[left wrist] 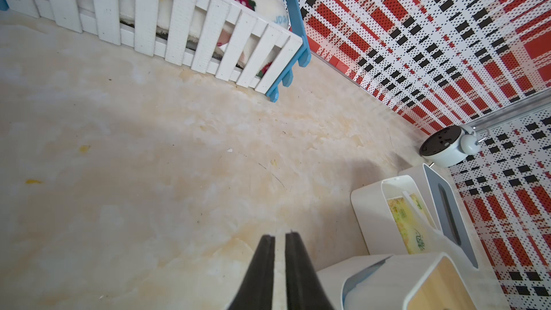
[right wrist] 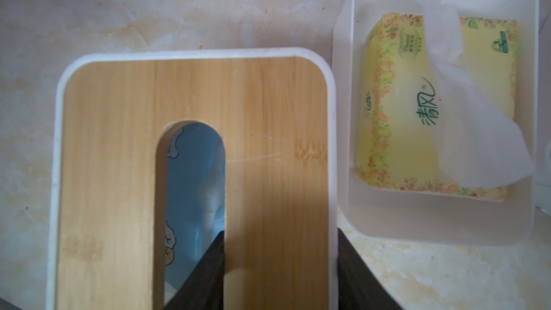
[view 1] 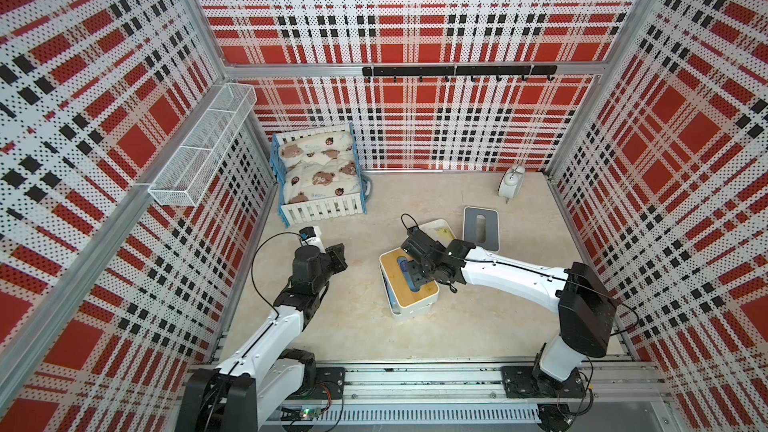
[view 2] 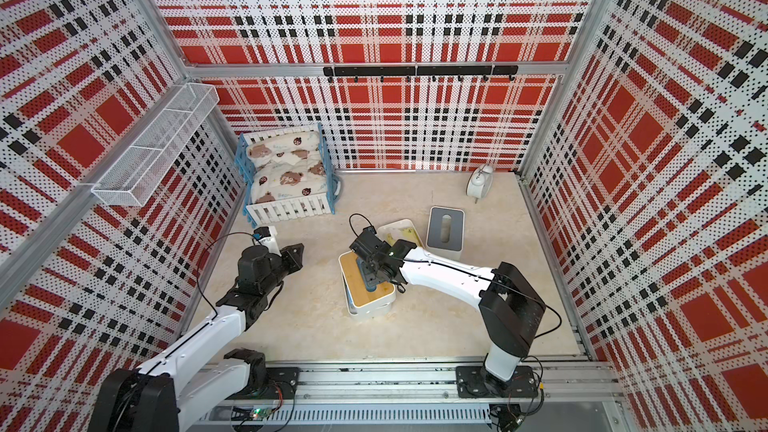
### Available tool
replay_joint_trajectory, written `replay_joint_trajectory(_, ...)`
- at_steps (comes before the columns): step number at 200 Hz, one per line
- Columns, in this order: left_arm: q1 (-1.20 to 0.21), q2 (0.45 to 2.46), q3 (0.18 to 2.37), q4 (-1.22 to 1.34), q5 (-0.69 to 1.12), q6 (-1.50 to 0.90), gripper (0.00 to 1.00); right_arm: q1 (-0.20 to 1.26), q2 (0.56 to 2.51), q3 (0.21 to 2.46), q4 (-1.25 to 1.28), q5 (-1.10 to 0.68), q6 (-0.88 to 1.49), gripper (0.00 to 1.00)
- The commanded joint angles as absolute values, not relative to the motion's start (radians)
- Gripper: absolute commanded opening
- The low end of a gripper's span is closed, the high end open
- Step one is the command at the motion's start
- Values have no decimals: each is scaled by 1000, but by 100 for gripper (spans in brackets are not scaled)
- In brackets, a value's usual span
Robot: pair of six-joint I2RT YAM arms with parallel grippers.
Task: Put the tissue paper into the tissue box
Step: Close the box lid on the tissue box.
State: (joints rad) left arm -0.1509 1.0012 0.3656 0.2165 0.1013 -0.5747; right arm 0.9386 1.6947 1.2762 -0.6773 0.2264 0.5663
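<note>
Near the middle of the counter [view 1: 457,326], a white tissue box [view 1: 415,305] sits under a bamboo lid [right wrist: 119,144], and a blue tissue pack [right wrist: 190,174] shows through the lid's slot. The right hand [right wrist: 280,232] is down on this lid, half-wide. One finger is in the slot and the other outside the box's side, clamping the strip of lid between them. Just beside it, an open white box [right wrist: 441,222] holds a yellow tissue pack [right wrist: 399,114] lying flat, with a loose sheet [right wrist: 465,108] pulled up from it. A grey lid [view 1: 481,228] rests tilted against that box, on the side away from the bamboo lid. The left hand [left wrist: 279,235] hangs well apart above bare counter, fingers nearly together, holding nothing.
</note>
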Motion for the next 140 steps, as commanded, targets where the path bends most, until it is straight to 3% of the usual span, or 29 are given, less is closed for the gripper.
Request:
replay_joint_trajectory(1, -149, 998, 374, 233, 110, -559, 15, 925, 1704, 1279, -687, 215, 562, 23)
replay_joint_trajectory(67, -150, 991, 380, 224, 108, -557, 15, 925, 1889, 1479, -801, 113, 482, 23)
replay_joint_trajectory(140, -143, 988, 369, 224, 109, -551, 15, 925, 2084, 1827, -1080, 149, 387, 23)
